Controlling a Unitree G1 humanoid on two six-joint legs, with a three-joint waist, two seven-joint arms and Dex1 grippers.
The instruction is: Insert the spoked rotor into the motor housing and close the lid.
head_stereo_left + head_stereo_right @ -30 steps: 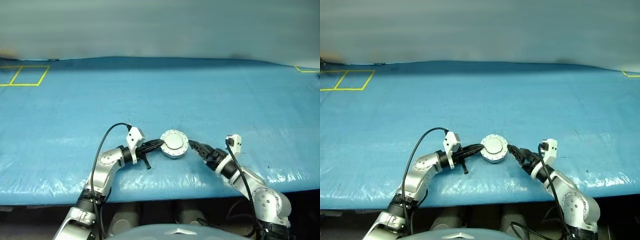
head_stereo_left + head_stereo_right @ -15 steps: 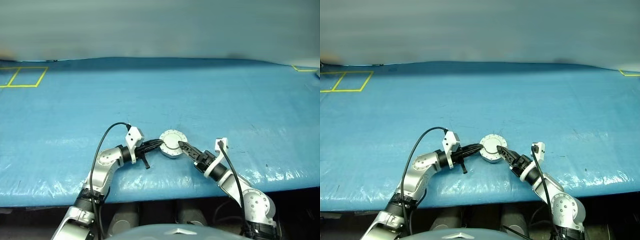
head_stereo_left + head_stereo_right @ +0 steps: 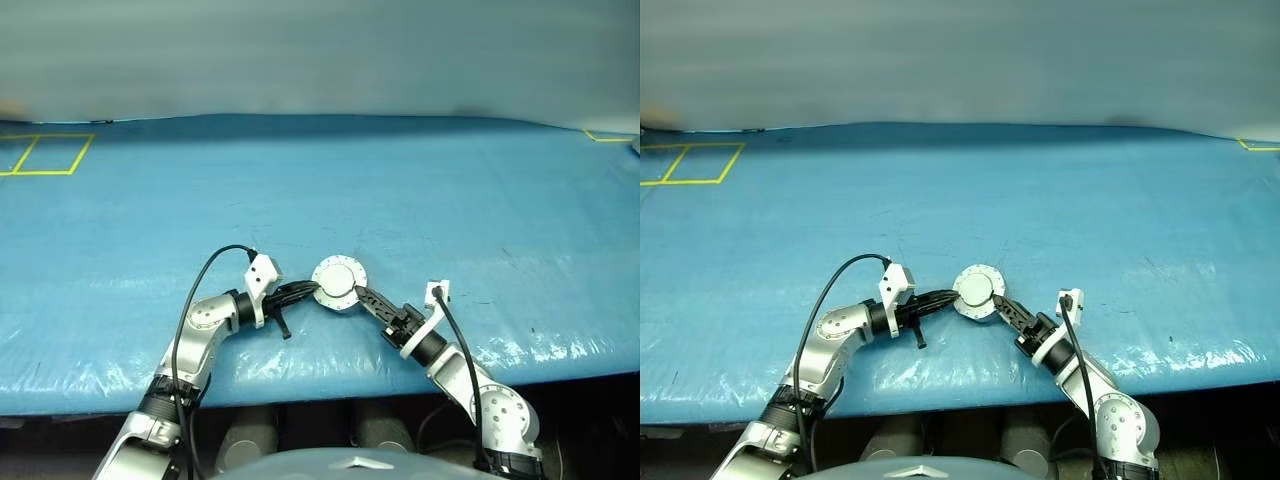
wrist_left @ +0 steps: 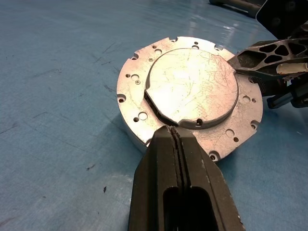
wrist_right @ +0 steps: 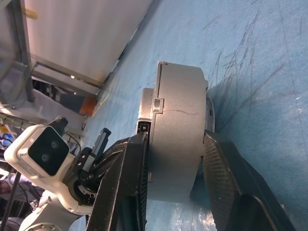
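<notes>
Silver motor housing (image 5: 175, 130) sits between right end effector (image 5: 173, 192) fingers.

The blue plastic-sheeted worktop (image 3: 400, 190) lies bare beyond and to both sides of the round silver metal motor housing (image 3: 337, 284). The left hand (image 3: 312, 291) blocks its left flank, and the right hand (image 3: 362, 295) blocks its near right.

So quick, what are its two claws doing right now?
Left gripper: shut, empty, tips against the motor housing.
Right gripper: clamped around the motor housing's top and bottom, holding it.
</notes>
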